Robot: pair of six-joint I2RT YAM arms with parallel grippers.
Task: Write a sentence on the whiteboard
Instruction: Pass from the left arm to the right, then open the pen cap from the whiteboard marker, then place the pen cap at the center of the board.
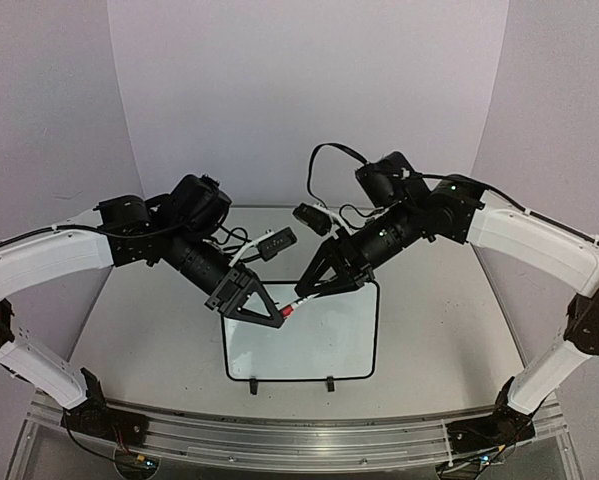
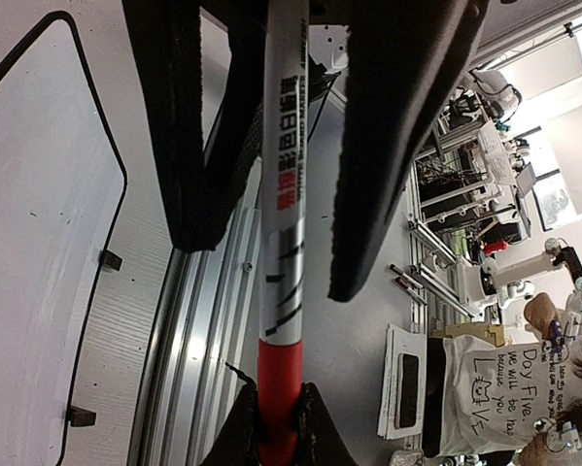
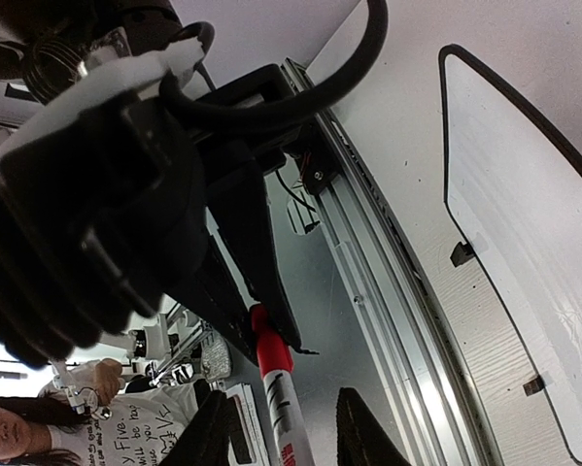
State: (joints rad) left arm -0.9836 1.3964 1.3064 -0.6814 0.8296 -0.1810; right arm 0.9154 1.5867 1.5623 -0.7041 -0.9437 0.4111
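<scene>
The whiteboard [image 1: 319,340] lies flat at the table's middle, white with a thin black border. Its surface is blank; no sentence shows on it. It also shows in the left wrist view [image 2: 38,243] and the right wrist view [image 3: 533,223]. A marker [image 1: 301,297] with a silver body [image 2: 286,175] and a red cap [image 2: 279,379] hangs between both grippers above the middle of the board's far part. My left gripper [image 1: 281,318] is shut on the red cap [image 3: 269,345]. My right gripper [image 1: 314,285] straddles the marker's body [image 3: 289,417], jaws apart with gaps on both sides.
Two black clips [image 1: 254,385] [image 1: 330,382] stick out of the board's near edge. An aluminium rail [image 1: 279,435] runs along the table's front. Purple walls close off the back and sides. Both arms cross above the board's far edge.
</scene>
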